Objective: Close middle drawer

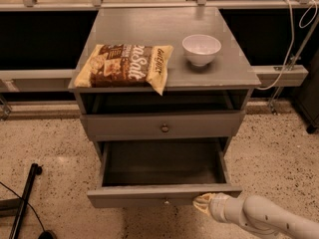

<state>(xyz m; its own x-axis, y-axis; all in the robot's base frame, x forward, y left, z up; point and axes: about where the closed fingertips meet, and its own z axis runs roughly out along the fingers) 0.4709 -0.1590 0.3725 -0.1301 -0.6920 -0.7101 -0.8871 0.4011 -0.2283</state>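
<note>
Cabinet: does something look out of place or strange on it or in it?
Two things. The middle drawer stands pulled far out, with the hand at its front panel, right of the knob. On the cabinet top, the chip bag lies askew, one corner hanging over the front edge.

Grey middle drawer point(139, 197), dark grey inside, brass knob point(166, 201). Lower right of the frame: cream-yellow gripper point(201, 202) on a white arm point(264, 218). Brown-and-yellow printed chip bag point(124, 66), white bowl point(201, 49), speckled beige floor point(50, 143).
</note>
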